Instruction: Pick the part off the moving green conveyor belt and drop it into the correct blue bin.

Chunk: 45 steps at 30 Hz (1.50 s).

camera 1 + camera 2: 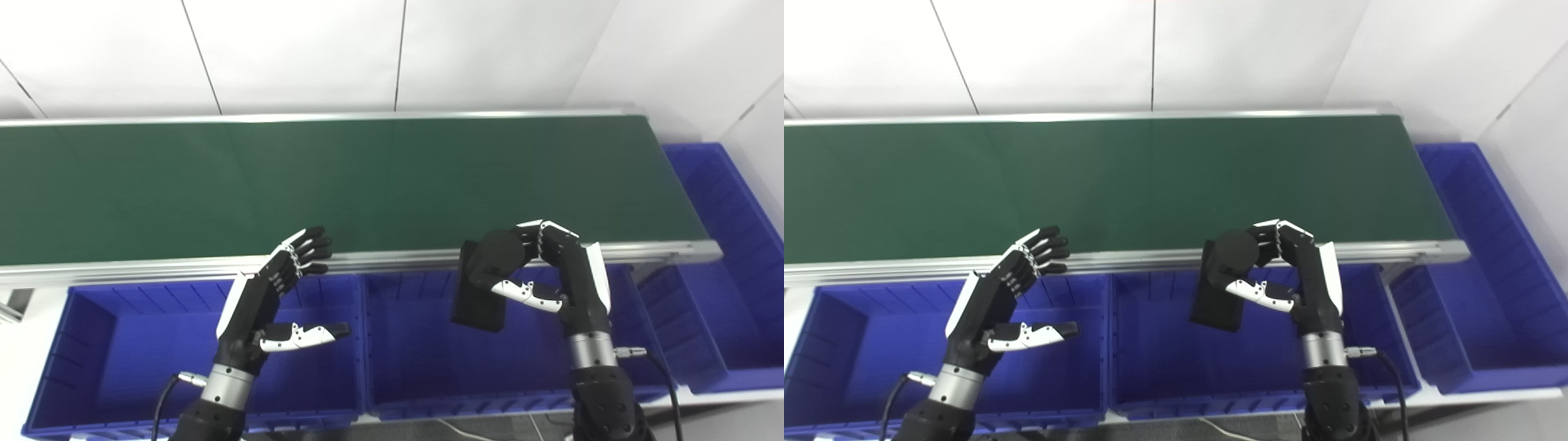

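Left eye view: right hand (pixel 539 269) grips the flat black rectangular part (pixel 478 303) above the middle blue plastic bin (pixel 429 392), off the green conveyor belt (pixel 343 184); left hand (pixel 275 300) hangs open. Release centred, clear of the belt-side rim.

Green conveyor belt (pixel 1102 184), bare, running left to right behind three blue bins. Right hand (pixel 1292 269) closed around a black part (pixel 1222 288), a round head on a flat dark slab, held above the middle bin (pixel 1176 373). Left hand (pixel 1007 294) with fingers spread, holding nothing, above the left bin (pixel 857 367); right-end bin (pixel 1488 318) beyond the belt's end.
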### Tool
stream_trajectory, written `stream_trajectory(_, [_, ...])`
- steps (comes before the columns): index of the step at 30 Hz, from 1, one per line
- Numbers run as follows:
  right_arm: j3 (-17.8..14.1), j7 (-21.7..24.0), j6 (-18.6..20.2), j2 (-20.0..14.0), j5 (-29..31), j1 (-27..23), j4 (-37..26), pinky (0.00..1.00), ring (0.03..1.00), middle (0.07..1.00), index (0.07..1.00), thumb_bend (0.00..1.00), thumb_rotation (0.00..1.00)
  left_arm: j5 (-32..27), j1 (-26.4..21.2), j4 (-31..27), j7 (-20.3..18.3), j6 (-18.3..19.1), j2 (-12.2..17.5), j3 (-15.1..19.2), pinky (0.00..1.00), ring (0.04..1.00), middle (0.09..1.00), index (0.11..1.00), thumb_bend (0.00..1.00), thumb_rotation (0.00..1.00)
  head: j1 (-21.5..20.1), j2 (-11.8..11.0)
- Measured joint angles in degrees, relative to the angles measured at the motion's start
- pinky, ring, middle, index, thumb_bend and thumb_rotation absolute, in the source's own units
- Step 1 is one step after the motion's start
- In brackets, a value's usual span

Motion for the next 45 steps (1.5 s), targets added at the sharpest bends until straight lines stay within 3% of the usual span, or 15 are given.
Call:
stream_trajectory(12, [-0.3, -1.3, -3.7, 0.0, -0.6, 0.3, 8.6, 0.33, 0.424, 0.485, 0.497, 0.52, 0.0, 0.0, 0.1, -0.3, -0.2, 0.9, -0.9, 0.9, 0.69, 0.775, 0.806, 0.827, 0.7, 0.08, -1.1, -0.6])
stream_trajectory(21, [-0.2, -2.3, -4.2, 0.4, -1.4, 0.0, 13.7, 0.33, 0.416, 0.494, 0.502, 0.52, 0.0, 0.1, 0.1, -0.3, -0.6, 0.9, -0.9, 1.6, 0.69, 0.771, 0.805, 0.826, 0.7, 0.07, -0.9, -1.1])
stream_trajectory(36, [-0.3, -3.5, -4.3, 0.8, -1.2, -0.3, 14.5, 0.34, 0.42, 0.498, 0.501, 0.52, 0.0, 0.1, 0.1, -0.2, -1.5, 0.8, -0.9, 2.0, 0.7, 0.773, 0.81, 0.833, 0.7, 0.05, -0.1, -1.3])
stream_trajectory(45, [0.3, -4.7, -4.3, 0.3, -4.9, -2.2, 20.1, 0.35, 0.416, 0.504, 0.514, 0.52, 0.0, 0.2, 0.2, -0.1, -1.7, 0.9, -1.1, 2.0, 0.7, 0.78, 0.815, 0.831, 0.71, 0.07, 0.4, -1.5])
